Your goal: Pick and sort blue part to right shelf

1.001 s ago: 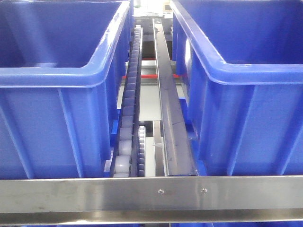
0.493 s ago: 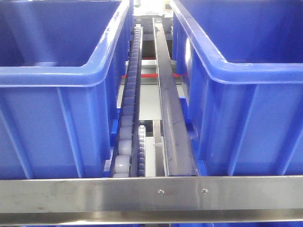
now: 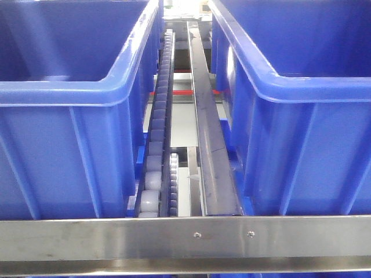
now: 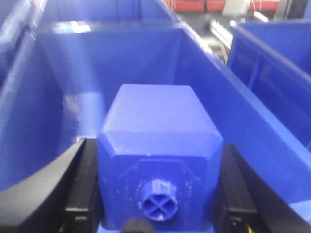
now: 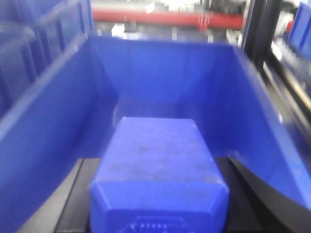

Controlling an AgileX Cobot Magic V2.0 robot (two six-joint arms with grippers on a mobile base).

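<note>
Front rail (image 3: 185, 237): steel bar running across the front of both bins, closing the way in from low in front.
Left bin (image 3: 69, 110): open top, interior bare in the front view, walls rising well above the front rail.
Right bin (image 3: 307, 110): open top, walls just as tall.
Gap between bins: narrow, filled by the roller track (image 3: 157, 145) and a steel guide (image 3: 207, 150).
</note>
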